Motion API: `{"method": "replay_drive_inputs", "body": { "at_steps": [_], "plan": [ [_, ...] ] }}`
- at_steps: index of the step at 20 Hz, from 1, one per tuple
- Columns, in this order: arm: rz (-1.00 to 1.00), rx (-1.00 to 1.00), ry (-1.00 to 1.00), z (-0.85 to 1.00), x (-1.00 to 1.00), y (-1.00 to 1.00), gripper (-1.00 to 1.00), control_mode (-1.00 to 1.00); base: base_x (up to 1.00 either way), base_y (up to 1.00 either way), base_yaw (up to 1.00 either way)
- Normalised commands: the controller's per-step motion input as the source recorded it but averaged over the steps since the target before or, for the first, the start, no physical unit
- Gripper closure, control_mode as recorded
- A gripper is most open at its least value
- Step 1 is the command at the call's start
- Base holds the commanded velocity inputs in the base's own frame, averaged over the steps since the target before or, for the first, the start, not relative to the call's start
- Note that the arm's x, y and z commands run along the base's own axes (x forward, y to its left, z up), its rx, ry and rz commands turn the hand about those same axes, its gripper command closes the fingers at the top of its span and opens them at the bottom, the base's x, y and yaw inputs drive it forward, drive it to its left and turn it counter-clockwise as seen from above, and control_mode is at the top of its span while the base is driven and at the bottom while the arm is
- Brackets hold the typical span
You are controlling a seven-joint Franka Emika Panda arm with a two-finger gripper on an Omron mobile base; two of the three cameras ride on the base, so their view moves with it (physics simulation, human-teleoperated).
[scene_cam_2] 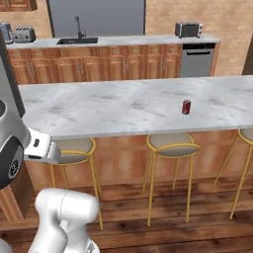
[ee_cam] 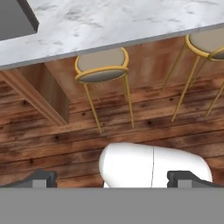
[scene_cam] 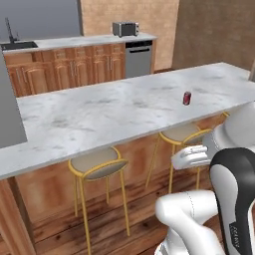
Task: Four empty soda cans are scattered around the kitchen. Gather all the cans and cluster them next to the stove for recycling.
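One red soda can stands upright on the white marble island counter, toward its right part. My gripper hangs well short of the island, high over the wooden floor. It points down and is open, its two dark fingertips set wide apart with nothing between them. The can is far from the gripper, up on the counter beyond the stools. The stove is out of view.
Yellow-legged stools line the island's near side. Behind it runs a wooden cabinet row with a sink, a toaster and a steel dishwasher. A grey slab rises at the island's left end.
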Motion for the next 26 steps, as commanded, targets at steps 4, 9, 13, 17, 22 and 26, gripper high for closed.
{"method": "replay_drive_inputs", "body": {
  "at_steps": [4,9,13,17,22,26],
  "plan": [
    [0.00,0.00,0.00,0.00,0.00,0.00,-1.00,1.00,0.04,0.26,0.27],
    [0.00,0.00,0.00,0.00,0.00,0.00,-1.00,1.00,0.01,0.31,0.26],
    [0.00,0.00,0.00,0.00,0.00,0.00,-1.00,1.00,0.04,0.40,0.15],
    [0.00,0.00,0.00,0.00,0.00,0.00,-1.00,1.00,0.08,0.34,0.13],
    [0.00,0.00,0.00,0.00,0.00,0.00,-1.00,1.00,0.01,0.05,0.07],
    [0.00,0.00,0.00,0.00,0.00,0.00,-1.00,1.00,0.00,-0.25,0.00]
  ]
}}
